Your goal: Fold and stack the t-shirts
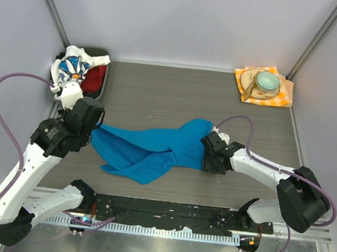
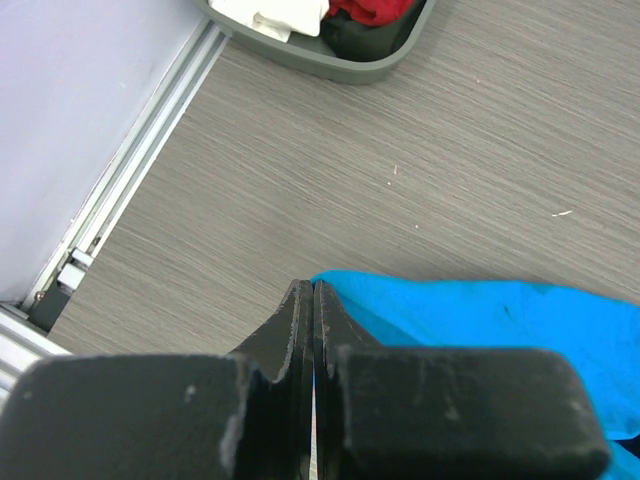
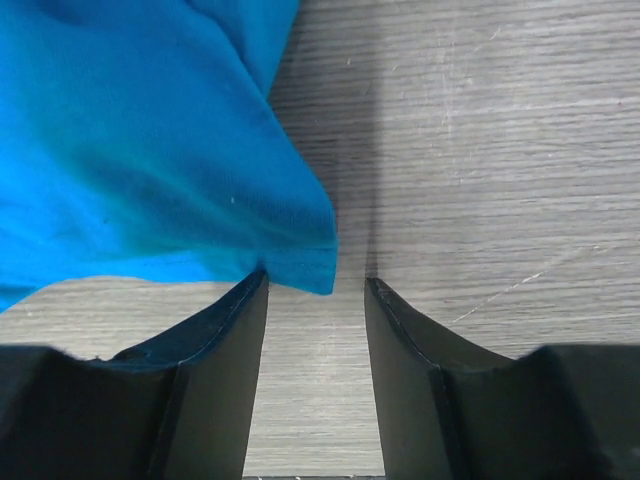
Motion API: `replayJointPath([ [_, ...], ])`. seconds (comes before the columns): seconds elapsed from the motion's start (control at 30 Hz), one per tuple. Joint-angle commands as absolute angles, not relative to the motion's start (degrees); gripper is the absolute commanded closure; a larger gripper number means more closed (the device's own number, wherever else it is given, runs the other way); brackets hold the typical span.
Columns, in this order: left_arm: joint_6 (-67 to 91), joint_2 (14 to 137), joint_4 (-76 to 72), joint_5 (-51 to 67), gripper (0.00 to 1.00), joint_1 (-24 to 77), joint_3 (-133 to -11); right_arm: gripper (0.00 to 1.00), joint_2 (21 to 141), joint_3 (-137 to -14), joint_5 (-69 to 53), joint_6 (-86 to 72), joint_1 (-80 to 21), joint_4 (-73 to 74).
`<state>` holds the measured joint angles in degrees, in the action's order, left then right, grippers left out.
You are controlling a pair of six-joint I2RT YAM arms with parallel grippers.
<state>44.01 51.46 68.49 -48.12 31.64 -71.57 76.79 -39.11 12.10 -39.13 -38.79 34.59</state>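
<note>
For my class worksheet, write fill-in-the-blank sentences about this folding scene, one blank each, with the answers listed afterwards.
The crumpled shirt in the middle is ____.
The daisy shirt shares the bin with a ____ one.
The napkin lies at the far ____ corner.
The right gripper is ____.
Missing words: blue, red, right, open.

The crumpled bright blue t-shirt (image 1: 153, 152) lies at the centre of the grey wood-grain table (image 1: 160, 91), the dark plastic bin (image 2: 362, 70) holding the white daisy-print t-shirt (image 1: 71, 68) and the red t-shirt (image 1: 94, 79) at ten o'clock, the orange-checked cloth napkin (image 1: 284, 97) bearing a pale green bowl (image 1: 267, 81) at two o'clock.
</note>
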Motion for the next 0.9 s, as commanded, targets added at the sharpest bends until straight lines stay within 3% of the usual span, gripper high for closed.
replayJointPath([
  [0.0, 42.5, 51.1, 65.7, -48.4, 1.00, 30.6, -71.2, 0.51, 78.9, -41.9, 14.9, -38.2, -38.3, 31.5],
  [0.37, 40.7, 51.2, 64.1, -47.2, 1.00, 28.8, -70.6, 0.55, 82.9, -43.0, 14.3, -36.2, -35.8, 28.4],
  [0.73, 39.4, 51.1, 63.1, -45.6, 1.00, 27.4, -70.0, 0.75, 87.9, -44.0, 12.8, -34.5, -34.2, 24.7],
  [0.87, 39.0, 50.7, 62.9, -45.5, 1.00, 27.1, -69.8, 0.88, 89.6, -44.3, 12.3, -34.5, -34.0, 23.9],
])
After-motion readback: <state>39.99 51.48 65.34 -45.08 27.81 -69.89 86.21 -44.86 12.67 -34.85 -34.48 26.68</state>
